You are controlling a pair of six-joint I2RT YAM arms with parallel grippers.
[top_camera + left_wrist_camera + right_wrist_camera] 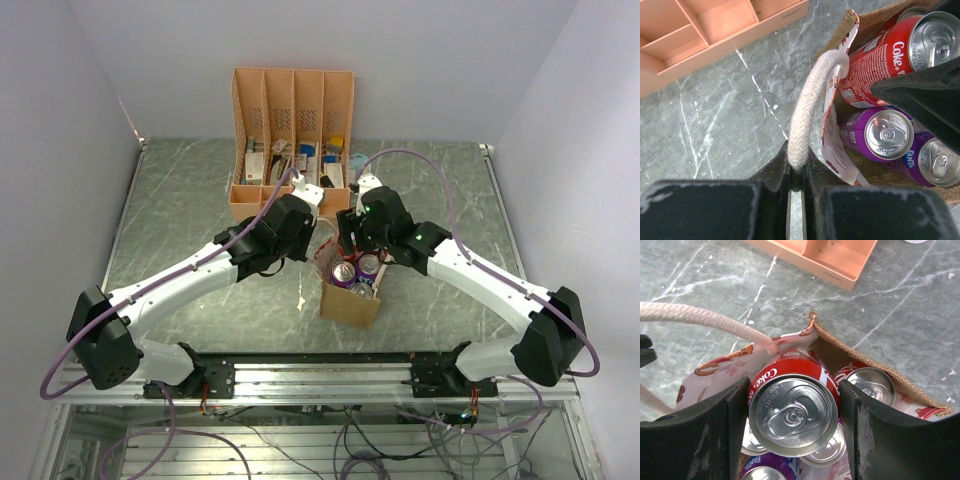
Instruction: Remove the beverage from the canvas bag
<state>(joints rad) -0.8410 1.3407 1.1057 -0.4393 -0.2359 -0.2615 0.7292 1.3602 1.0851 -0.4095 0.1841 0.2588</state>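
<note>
Pale walls (60, 120) close in the grey-green, white-veined worktop (190, 200). The left hand (796, 172) is clenched on the white rope handle (807, 110) of the canvas bag (350, 305), just beside it. The right hand (792, 405) grasps a red Coke can (792, 415) at the bag's mouth, with purple cans (885, 135) beneath. A salmon organizer (292, 130) stands beyond both hands.

Bright diffuse light, faint shadows, glare on can lids (792, 415)
</note>
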